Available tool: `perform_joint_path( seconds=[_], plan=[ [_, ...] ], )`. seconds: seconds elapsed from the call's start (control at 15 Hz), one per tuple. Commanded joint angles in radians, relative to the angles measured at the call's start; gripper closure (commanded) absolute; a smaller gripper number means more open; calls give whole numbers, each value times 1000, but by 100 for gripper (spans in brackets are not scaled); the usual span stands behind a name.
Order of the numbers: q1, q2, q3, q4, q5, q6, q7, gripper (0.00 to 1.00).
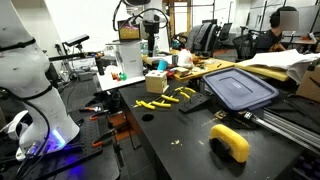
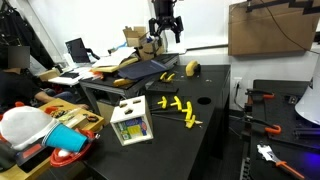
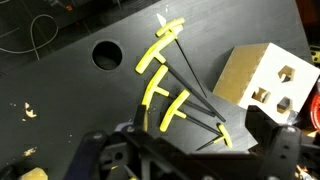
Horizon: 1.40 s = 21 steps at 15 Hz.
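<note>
Several yellow T-handle hex keys (image 3: 160, 85) lie fanned out on the black table, their dark shafts meeting near a small one (image 3: 222, 133). They also show in both exterior views (image 1: 165, 97) (image 2: 176, 106). My gripper (image 3: 185, 152) hangs high above them, open, with nothing between its fingers (image 3: 278, 145). In both exterior views the gripper (image 2: 165, 30) (image 1: 150, 44) is well clear of the tabletop. A wooden shape-sorter box (image 3: 266, 78) (image 2: 132, 122) (image 1: 156, 83) stands just beside the keys.
A round hole (image 3: 106, 54) opens in the table near the keys. A blue lid (image 1: 240, 88) (image 2: 150, 68) and a yellow tool (image 1: 230, 142) (image 2: 193, 68) lie farther along. Clutter, cables and a blue cup crowd the neighbouring benches.
</note>
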Motion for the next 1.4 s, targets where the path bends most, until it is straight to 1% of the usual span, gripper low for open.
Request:
perform_joint_path(
  seconds=[0.0, 0.2, 0.4, 0.47, 0.67, 0.8, 1.07, 1.33],
  plan=[
    [3, 249, -28, 254, 16, -66, -7, 0],
    [-1, 420, -43, 425, 16, -104, -9, 0],
    [-6, 561, -54, 594, 7, -190, -13, 0],
    [4, 569, -61, 604, -13, -187, -2, 0],
    [28, 576, -72, 592, -66, -150, 6, 0],
    [34, 564, -72, 551, -77, -134, 11, 0],
    [40, 535, -66, 467, -64, -98, 5, 0],
    [45, 508, -71, 349, -56, -48, 23, 0]
  ],
)
